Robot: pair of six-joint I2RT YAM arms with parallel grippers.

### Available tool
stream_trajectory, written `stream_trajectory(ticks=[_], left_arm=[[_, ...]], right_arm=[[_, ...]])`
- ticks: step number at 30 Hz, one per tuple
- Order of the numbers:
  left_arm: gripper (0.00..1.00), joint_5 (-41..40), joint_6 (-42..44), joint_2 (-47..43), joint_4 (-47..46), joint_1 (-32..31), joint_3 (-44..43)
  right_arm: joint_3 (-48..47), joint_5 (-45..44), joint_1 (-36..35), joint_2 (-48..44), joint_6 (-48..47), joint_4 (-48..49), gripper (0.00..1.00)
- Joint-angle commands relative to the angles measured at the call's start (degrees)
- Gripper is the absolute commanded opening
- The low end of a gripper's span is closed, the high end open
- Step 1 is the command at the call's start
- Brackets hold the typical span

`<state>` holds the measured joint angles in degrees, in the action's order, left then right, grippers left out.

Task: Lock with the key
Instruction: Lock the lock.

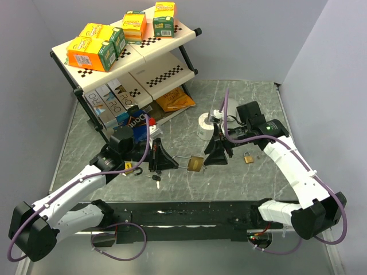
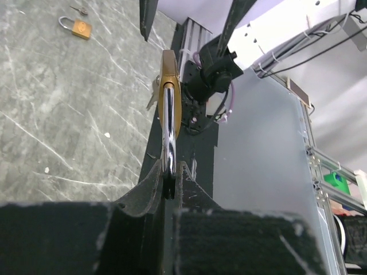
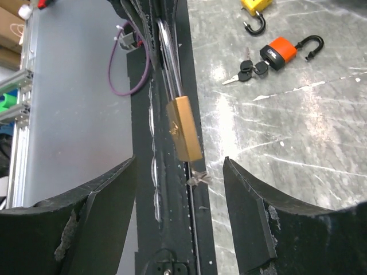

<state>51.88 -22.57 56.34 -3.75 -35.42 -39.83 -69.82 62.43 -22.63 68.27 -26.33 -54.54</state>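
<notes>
A brass padlock (image 1: 195, 165) hangs above the table between the two arms. My left gripper (image 1: 174, 164) is shut on its steel shackle (image 2: 168, 143), and the brass body (image 2: 170, 91) points away from those fingers. A small silver key (image 3: 199, 178) sticks out of the bottom of the padlock body (image 3: 184, 129). My right gripper (image 3: 179, 161) stands open just beyond the key, one finger on each side, touching neither the key nor the padlock. In the top view the right gripper (image 1: 208, 158) sits right next to the padlock.
A small brass padlock (image 1: 248, 157) lies under the right arm. An orange padlock (image 3: 279, 52), a yellow padlock (image 3: 256, 6) and a bunch of keys (image 3: 246, 70) lie near the left arm. A white roll (image 1: 205, 125) and a shelf rack (image 1: 126, 57) with boxes stand behind.
</notes>
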Motion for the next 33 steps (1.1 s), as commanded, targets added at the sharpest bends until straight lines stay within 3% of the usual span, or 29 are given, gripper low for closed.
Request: stream_trajectory(ticks=[1, 8, 18, 26, 32, 33], left_arm=[[0.01, 3.84, 0.25, -1.76, -4.42, 0.00, -3.58], [0.01, 4.55, -1.60, -0.88, -6.79, 0.00, -3.76], [0.01, 5.08, -3.97, -0.52, -9.08, 0.00, -3.50], [0.01, 5.43, -3.10, -1.40, -8.38, 0.09, -3.23], [0.01, 5.52, -3.18, -0.79, -8.56, 0.09, -3.76], [0.01, 5.52, -2.75, -0.70, -8.38, 0.09, -3.85]], right_arm=[[-1.99, 1.64, 0.48, -1.56, -5.23, -3.47, 0.68], [-0.23, -1.52, -1.62, 0.28, -5.75, -2.58, 0.64], [1.44, -2.40, -3.12, 0.46, -8.12, -3.29, 0.50], [1.97, -1.44, -1.89, -1.03, -11.64, -6.98, 0.48], [1.53, 0.58, -1.89, -0.86, -9.97, -5.57, 0.31], [1.36, 0.84, -1.89, -0.77, -9.97, -5.66, 0.24]])
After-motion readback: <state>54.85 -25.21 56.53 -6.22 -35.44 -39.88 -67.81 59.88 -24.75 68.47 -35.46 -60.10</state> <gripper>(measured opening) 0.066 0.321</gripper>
